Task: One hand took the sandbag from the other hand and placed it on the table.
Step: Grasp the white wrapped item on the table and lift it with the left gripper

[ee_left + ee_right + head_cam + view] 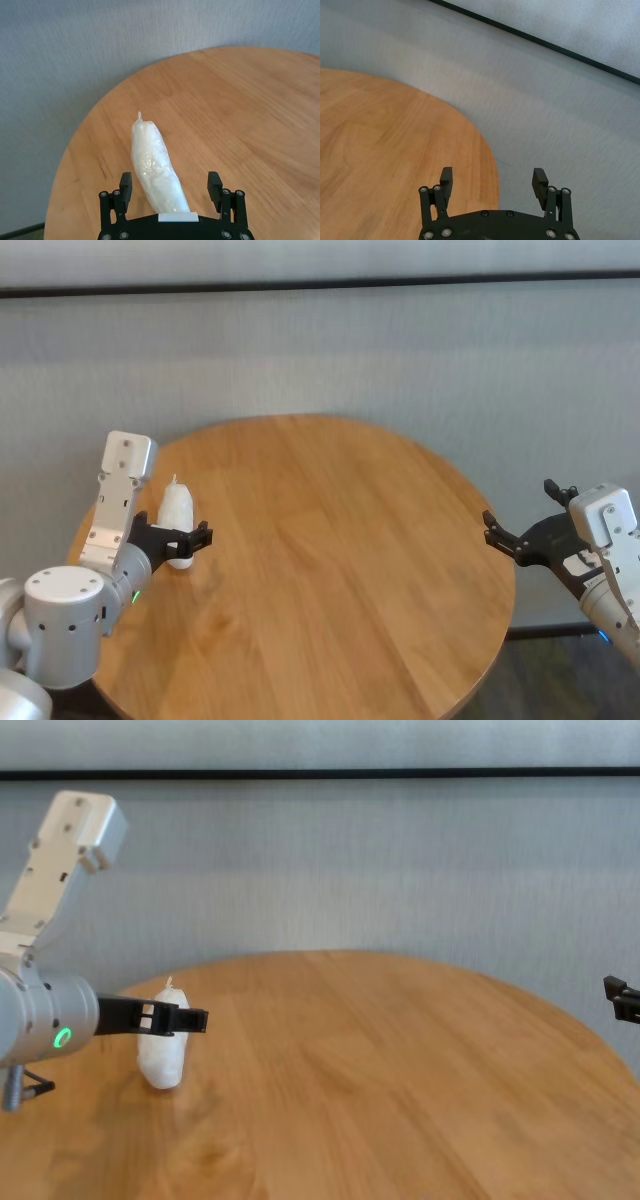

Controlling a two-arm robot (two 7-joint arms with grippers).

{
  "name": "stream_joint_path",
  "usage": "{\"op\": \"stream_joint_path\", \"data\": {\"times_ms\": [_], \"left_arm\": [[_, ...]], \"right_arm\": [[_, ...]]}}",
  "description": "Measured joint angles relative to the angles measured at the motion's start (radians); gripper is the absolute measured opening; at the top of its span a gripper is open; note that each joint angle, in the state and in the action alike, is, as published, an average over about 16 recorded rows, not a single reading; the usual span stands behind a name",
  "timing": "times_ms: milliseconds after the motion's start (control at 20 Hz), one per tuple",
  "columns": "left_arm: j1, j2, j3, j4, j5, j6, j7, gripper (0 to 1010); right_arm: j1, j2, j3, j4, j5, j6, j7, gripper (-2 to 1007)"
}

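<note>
The left gripper (197,537), green-lit, hovers low over the near-left part of the table (330,570). Its fingers (124,184) stand apart on either side of the sandbag (177,522), not clamped. The sandbag lies flat on the tabletop, twisted tip pointing to the back. Risk: any sideways or careless withdrawal could let a finger catch the crinkly wrap and drag the pouch. Farther right, the right gripper (512,540) hangs past the table's right edge, fingers apart, empty.
</note>
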Motion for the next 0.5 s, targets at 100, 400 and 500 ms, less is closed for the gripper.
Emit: {"op": "stream_joint_path", "data": {"times_ms": [100,400,500], "left_arm": [[-0.012,-0.010,0.004,0.026,0.009,-0.004,-0.003,1000],[-0.044,-0.038,0.011,0.104,0.031,-0.024,-0.014,1000],[-0.053,-0.046,0.012,0.129,0.038,-0.030,-0.018,1000]], "right_arm": [[0.000,0.000,0.000,0.000,0.000,0.000,0.000,1002],[0.000,0.000,0.000,0.000,0.000,0.000,0.000,1002],[0.000,0.000,0.000,0.000,0.000,0.000,0.000,1002]]}}
